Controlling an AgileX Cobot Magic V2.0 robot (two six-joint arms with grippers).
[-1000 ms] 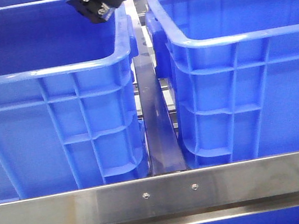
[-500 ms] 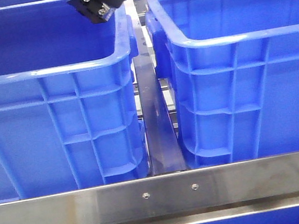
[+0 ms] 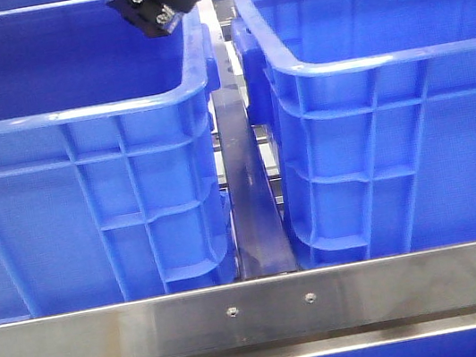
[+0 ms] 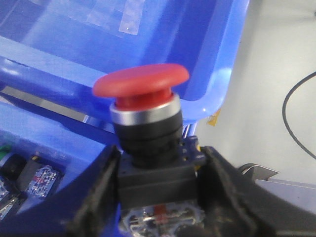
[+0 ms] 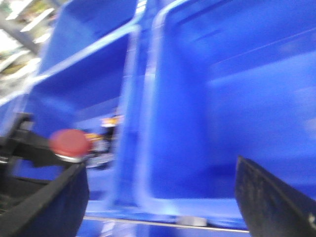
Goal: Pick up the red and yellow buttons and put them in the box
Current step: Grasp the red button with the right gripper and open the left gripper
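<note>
My left gripper (image 4: 158,190) is shut on the black body of the red button (image 4: 141,85), a red mushroom cap on a silver ring. I hold it up over the edge of a blue box (image 4: 148,34). The right wrist view is blurred. It shows the red button (image 5: 69,142) in the left gripper beside the wall between two blue boxes (image 5: 222,98). My right gripper (image 5: 158,197) is open and empty, its fingers (image 5: 276,202) wide apart. The yellow button is not in view. In the front view only a black arm part (image 3: 157,1) shows above the left box (image 3: 74,114).
Two large blue boxes stand side by side, the right one (image 3: 382,56) beyond a narrow gap with a steel bar (image 3: 246,186). A steel rail (image 3: 260,315) crosses the front. Small switch parts (image 4: 29,173) lie in a lower crate. A black cable (image 4: 296,113) runs over the floor.
</note>
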